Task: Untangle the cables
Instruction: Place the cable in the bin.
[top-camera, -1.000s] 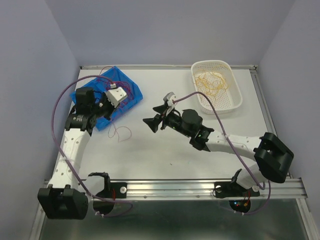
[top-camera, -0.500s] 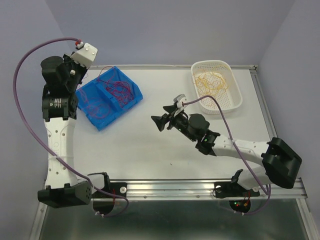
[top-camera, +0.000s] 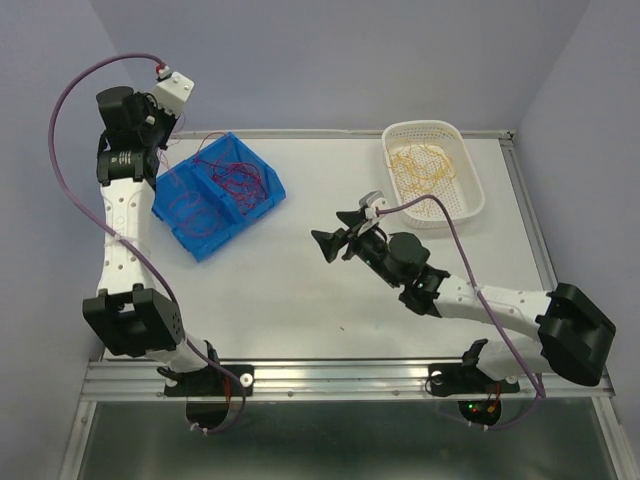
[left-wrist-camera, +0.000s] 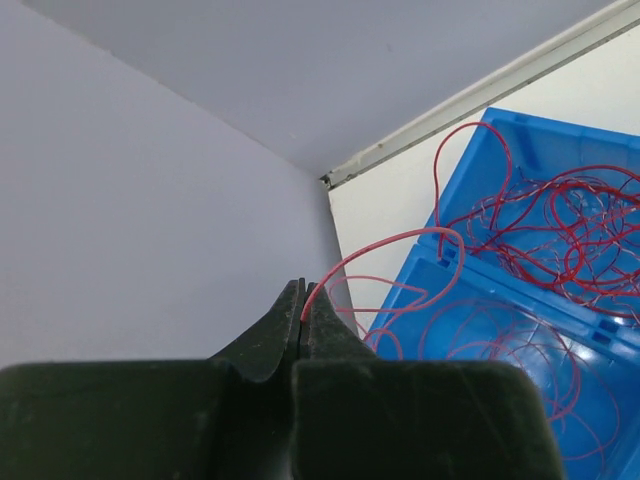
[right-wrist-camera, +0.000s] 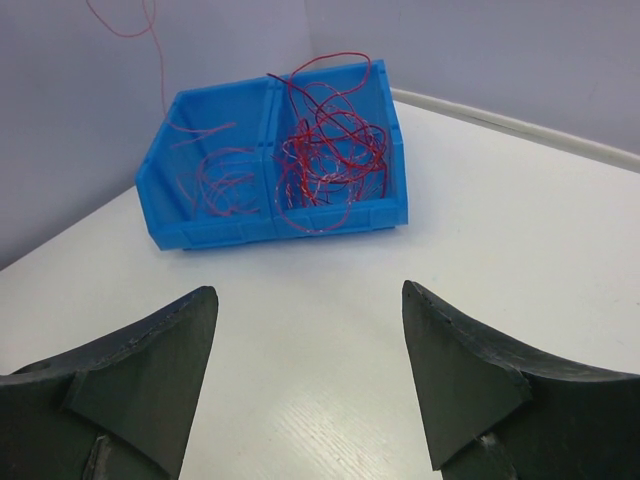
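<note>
Pinching a red cable, left gripper high beside blue bin, right gripper spread

The white table carries two containers, set well apart. A blue two-compartment bin rests at 10 o'clock, near the left edge and turned at an angle to the table edges. A white perforated basket rests at 1 o'clock, near the far right corner, its long side running roughly near to far.
</note>
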